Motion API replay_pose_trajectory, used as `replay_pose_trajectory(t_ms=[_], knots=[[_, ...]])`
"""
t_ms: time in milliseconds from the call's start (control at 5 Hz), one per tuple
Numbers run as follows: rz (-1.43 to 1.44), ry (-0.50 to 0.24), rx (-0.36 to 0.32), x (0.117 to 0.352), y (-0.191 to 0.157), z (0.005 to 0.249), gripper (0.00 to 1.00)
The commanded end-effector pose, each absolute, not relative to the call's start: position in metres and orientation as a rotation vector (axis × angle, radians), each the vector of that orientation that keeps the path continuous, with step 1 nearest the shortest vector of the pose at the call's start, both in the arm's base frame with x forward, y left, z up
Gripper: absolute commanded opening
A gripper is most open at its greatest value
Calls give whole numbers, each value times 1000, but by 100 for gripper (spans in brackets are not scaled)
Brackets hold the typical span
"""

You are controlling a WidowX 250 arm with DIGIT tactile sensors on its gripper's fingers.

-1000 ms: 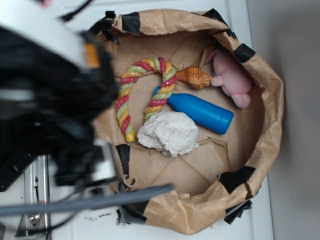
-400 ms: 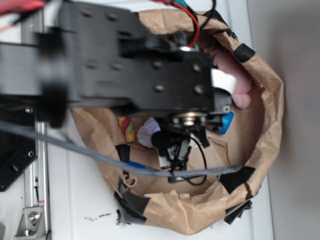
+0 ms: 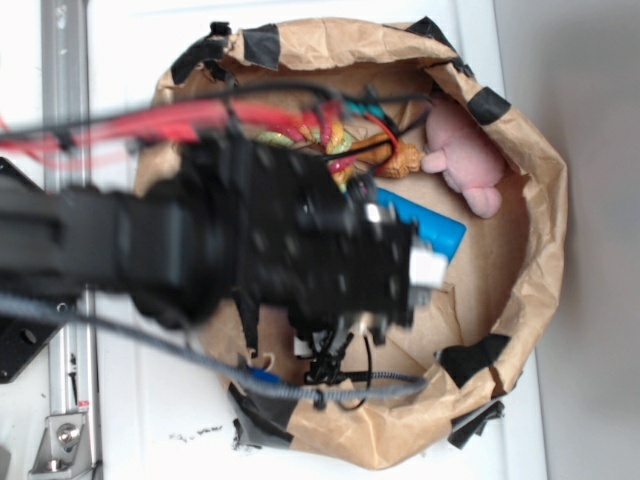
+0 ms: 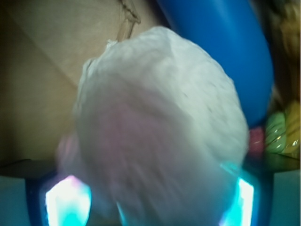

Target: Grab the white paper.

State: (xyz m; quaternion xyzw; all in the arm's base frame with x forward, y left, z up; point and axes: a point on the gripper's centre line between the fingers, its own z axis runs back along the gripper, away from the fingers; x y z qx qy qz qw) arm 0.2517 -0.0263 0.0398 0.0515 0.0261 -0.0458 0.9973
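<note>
White, wrinkly, roundish paper lump (image 4: pixel 160 127): seen close in wrist view, betw. glowing claw fingertips (image 4: pixel 66 202), left of blue plastic bottle (image 4: pixel 221 52), on brown paper sheet (image 4: pixel 42 80). Claw (image 4: pixel 150 207) closure: still wide open.

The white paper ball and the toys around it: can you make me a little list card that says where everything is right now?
white paper: fills the wrist view, very close to the camera; hidden under the arm in the exterior view
blue bottle: beside the paper, partly covered by the arm
pink plush toy: by the far wall of the brown paper nest
twisted rope: just peeking out past the bottle
gripper: fingers not clearly seen, but wide open
</note>
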Motion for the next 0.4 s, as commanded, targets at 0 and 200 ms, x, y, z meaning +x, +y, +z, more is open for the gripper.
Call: replay_pose_trajectory(t_ms=[0,200], knots=[[-21,21,108,279,-22,40,0],[-10,32,103,274,-22,45,0]])
